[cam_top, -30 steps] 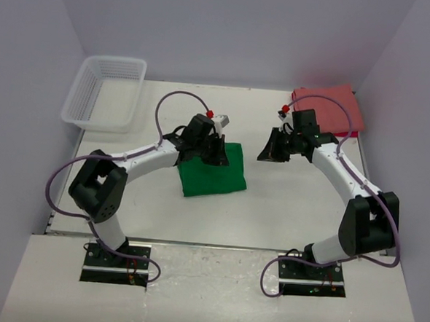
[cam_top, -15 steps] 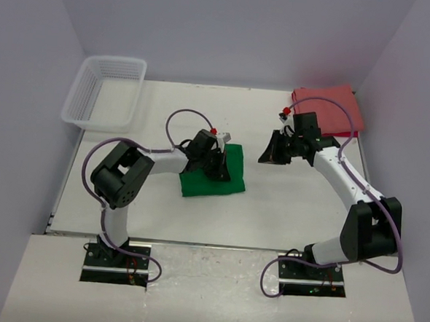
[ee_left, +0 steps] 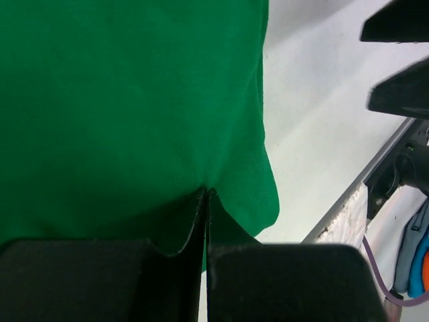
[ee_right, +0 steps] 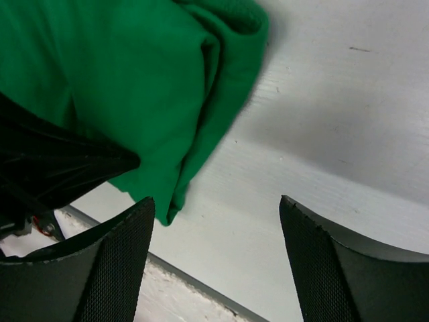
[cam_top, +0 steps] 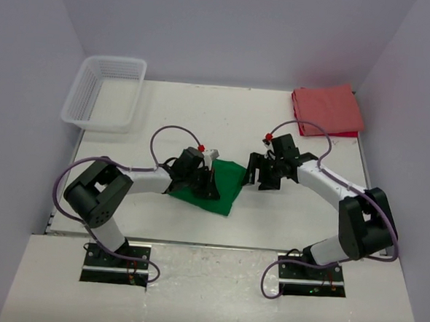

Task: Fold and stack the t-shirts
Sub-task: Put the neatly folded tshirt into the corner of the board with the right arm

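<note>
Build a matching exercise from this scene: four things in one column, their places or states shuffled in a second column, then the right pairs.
Column one
1. green t-shirt
2. salmon-red t-shirt
3. white mesh basket
4. right gripper

Column two
A. open, next to the green cloth's edge
B. at the far left corner of the table
C. pinched by the shut left gripper
D. lying folded at the far right corner

Pairs: 1-C, 2-D, 3-B, 4-A
</note>
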`<action>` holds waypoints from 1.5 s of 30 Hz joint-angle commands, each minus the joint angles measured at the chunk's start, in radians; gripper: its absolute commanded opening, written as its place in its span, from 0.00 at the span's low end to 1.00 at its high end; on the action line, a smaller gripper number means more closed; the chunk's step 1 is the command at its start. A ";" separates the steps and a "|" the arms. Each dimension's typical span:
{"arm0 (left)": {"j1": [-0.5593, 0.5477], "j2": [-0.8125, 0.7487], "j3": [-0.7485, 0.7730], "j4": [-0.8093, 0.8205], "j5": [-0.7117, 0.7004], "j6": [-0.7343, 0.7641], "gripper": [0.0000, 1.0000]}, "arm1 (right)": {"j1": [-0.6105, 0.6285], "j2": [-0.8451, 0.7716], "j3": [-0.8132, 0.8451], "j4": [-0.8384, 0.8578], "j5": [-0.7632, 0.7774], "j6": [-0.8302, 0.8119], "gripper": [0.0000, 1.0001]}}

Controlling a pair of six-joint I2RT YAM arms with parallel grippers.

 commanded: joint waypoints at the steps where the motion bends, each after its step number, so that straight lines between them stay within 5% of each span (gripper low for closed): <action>1: -0.021 -0.062 -0.035 0.005 -0.010 -0.029 0.00 | 0.019 -0.027 -0.066 0.124 0.035 0.068 0.76; 13: -0.139 0.047 0.049 0.066 0.016 -0.079 0.00 | 0.151 -0.093 -0.344 0.373 0.063 0.255 0.76; 25: -0.145 0.131 0.171 0.020 0.010 -0.038 0.00 | 0.154 -0.110 -0.385 0.350 0.156 0.298 0.76; 45: -0.141 -0.172 0.198 -0.314 -0.232 0.036 0.00 | 0.147 -0.067 -0.284 0.261 0.256 0.312 0.77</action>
